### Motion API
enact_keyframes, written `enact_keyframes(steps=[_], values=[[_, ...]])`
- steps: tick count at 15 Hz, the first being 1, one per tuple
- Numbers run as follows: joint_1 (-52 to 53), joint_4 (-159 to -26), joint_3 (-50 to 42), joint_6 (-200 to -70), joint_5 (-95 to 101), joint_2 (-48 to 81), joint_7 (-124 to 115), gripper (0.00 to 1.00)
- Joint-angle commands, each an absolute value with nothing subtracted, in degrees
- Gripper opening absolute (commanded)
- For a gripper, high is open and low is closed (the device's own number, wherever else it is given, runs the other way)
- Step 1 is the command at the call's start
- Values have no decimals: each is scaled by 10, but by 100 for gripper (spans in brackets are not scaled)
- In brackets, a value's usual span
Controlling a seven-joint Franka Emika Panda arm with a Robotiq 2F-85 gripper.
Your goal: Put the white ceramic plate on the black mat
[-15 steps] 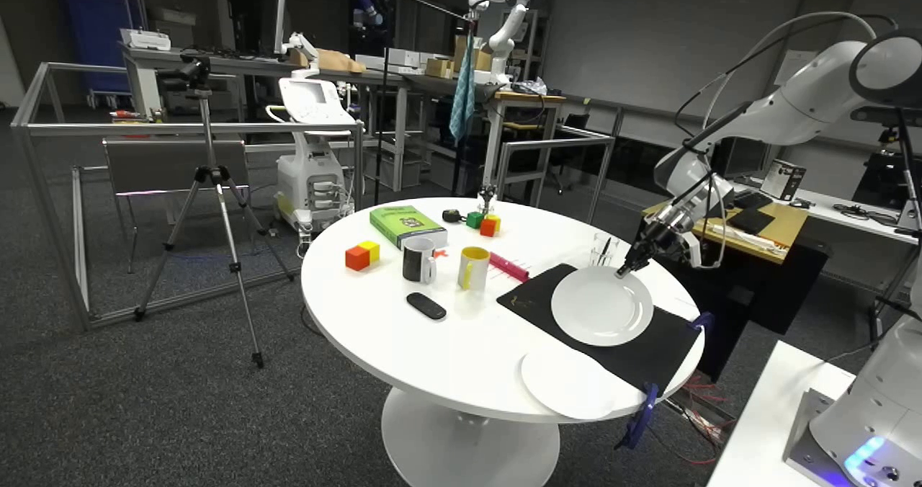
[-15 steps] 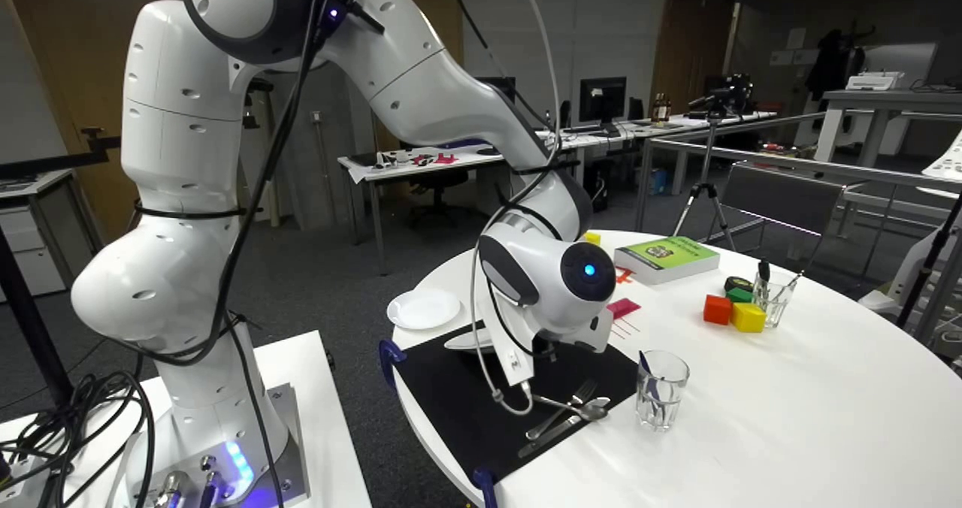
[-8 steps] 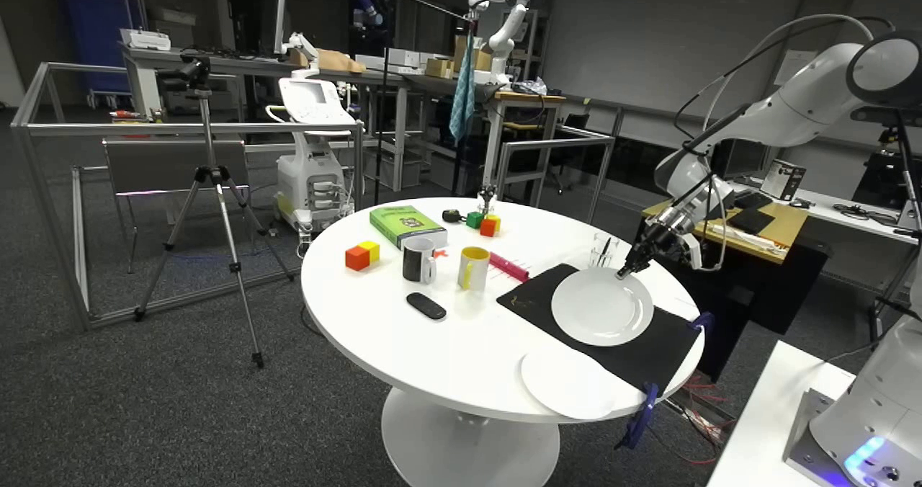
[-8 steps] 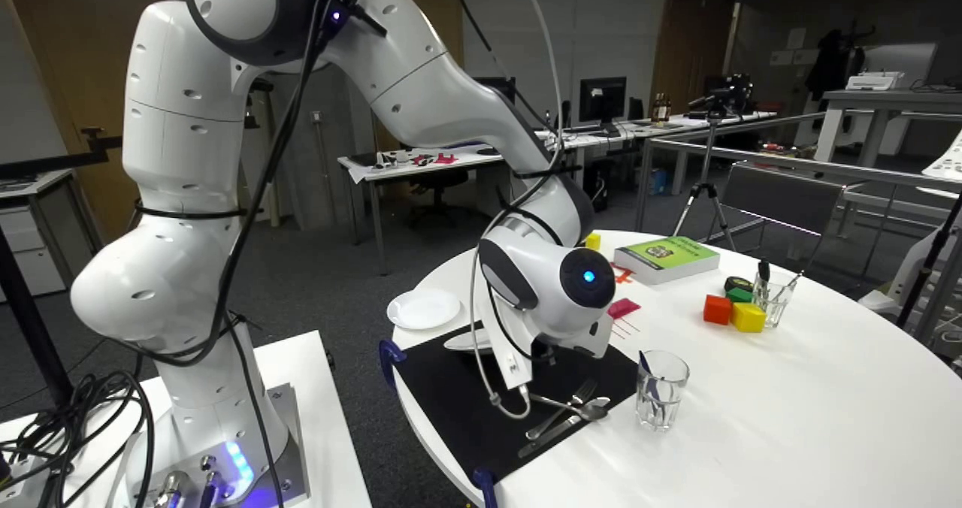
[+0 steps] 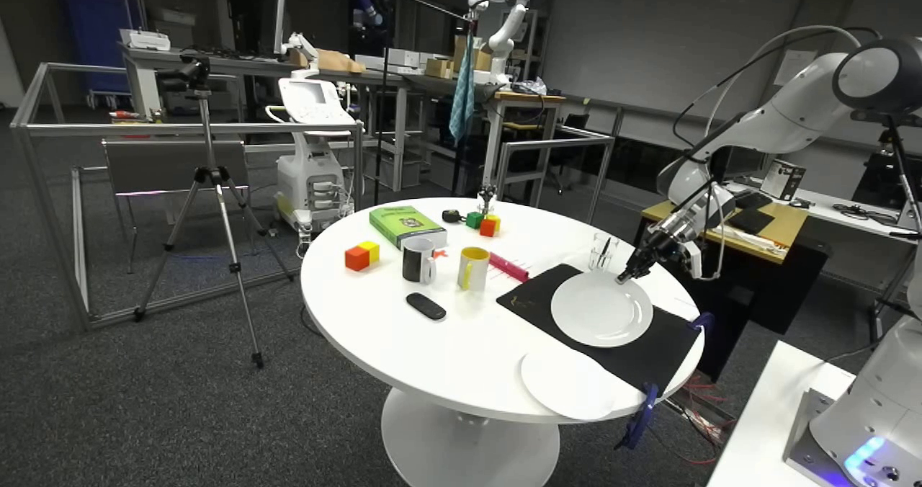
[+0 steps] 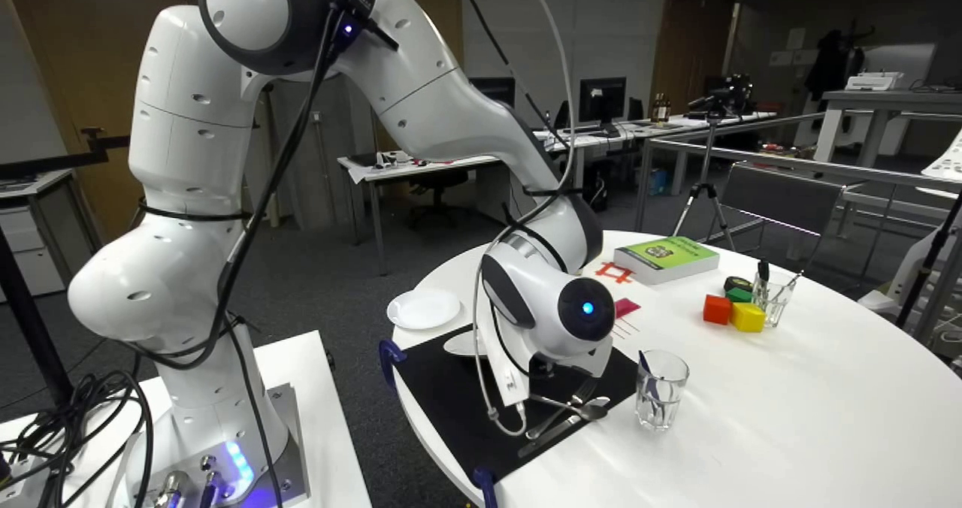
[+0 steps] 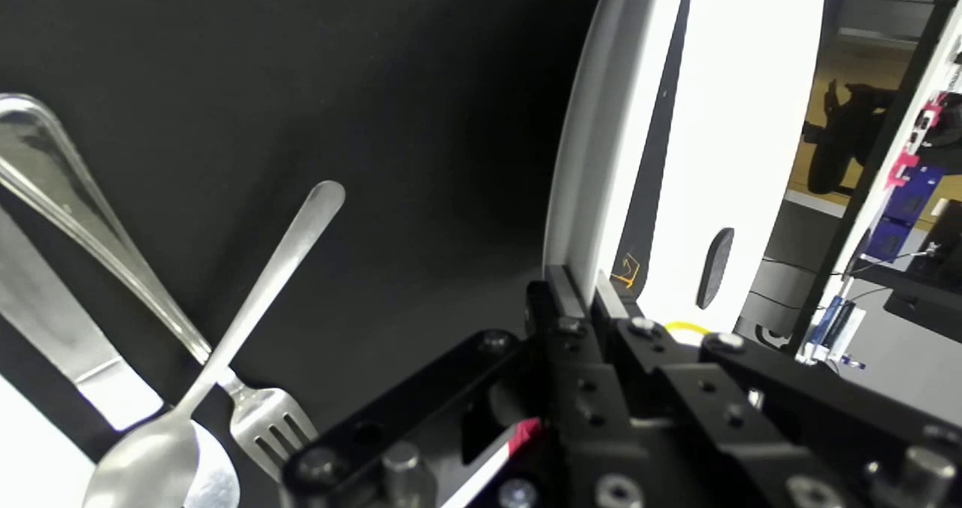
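Observation:
The white ceramic plate (image 5: pixel 602 308) lies over the black mat (image 5: pixel 652 357), bare mat showing around it. Its rim, seen edge-on as a pale band (image 7: pixel 601 140) in the wrist view, runs between the fingertips of my gripper (image 7: pixel 586 291), which is shut on it. In an exterior view the gripper (image 5: pixel 622 276) meets the plate at its robot-side edge. Elsewhere the wrist hides most of the plate (image 6: pixel 462 344). Dark shadow falls on the mat under the rim; whether the plate's far side touches the mat I cannot tell.
Spoon (image 6: pixel 590 412), fork and knife lie at the mat's edge, beside a drinking glass (image 6: pixel 661 391). Blue clamps (image 5: pixel 641 418) grip the table edge. A flat white disc (image 5: pixel 565 382) sits near the mat. Two mugs (image 5: pixel 473 269), a black oblong object (image 5: pixel 426 305), blocks and a book stand farther off.
The arm has come down slightly, and the gripped edge of the plate has sunk a little with it. The plate stays over the same part of the mat.

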State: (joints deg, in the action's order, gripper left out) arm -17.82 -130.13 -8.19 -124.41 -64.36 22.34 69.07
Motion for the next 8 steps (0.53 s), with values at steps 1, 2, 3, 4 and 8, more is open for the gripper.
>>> enact_keyframes(steps=[1, 2, 3, 4, 8], values=[[-181, -1280, -87, -1240, -665, 263, 742, 1], [-182, -1274, -88, -1234, -667, 271, 747, 1], [-182, -1270, -90, -1226, -668, 277, 752, 1], [-183, -1265, -92, -1221, -667, 283, 756, 1], [-188, -1247, -94, -1199, -670, 309, 763, 1]])
